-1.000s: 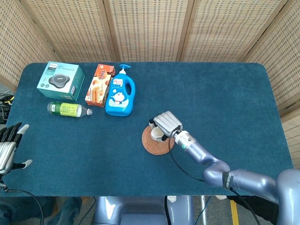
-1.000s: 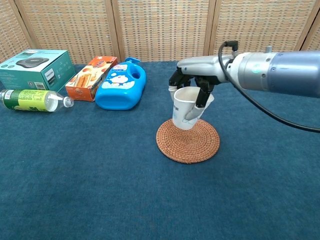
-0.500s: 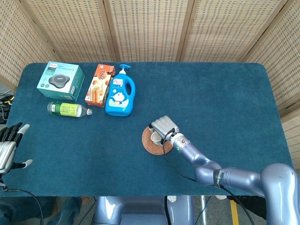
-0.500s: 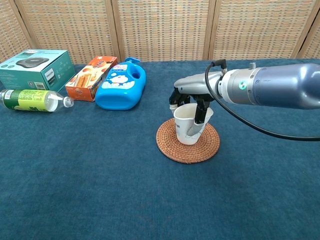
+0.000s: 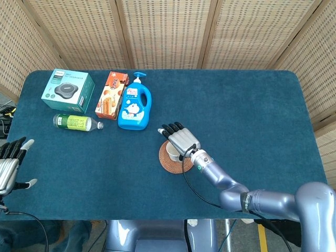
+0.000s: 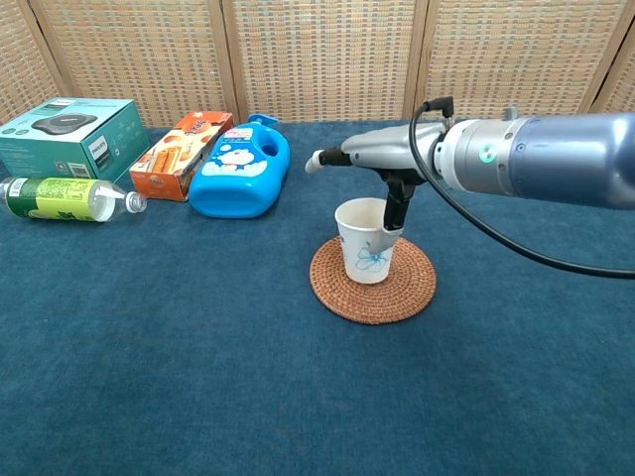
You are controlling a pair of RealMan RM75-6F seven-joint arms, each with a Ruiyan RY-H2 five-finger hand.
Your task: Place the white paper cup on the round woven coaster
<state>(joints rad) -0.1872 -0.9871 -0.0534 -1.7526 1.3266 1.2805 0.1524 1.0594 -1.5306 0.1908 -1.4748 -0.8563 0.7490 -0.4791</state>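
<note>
Right hand [image 5: 181, 139] released, fingers spread flat above white paper cup [image 6: 366, 241]; thumb hangs beside cup's rim, contact unclear. Cup upright at centre of round woven coaster [image 6: 374, 280] on blue bench [image 6: 198, 357]. Left hand [image 5: 9, 163] released, at bench's near left edge, well apart.

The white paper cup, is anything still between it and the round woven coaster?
Nothing visible is. The white paper cup already stands upright on the round woven coaster. The right hand is spread above it, one finger reaching down by the rim.
</note>
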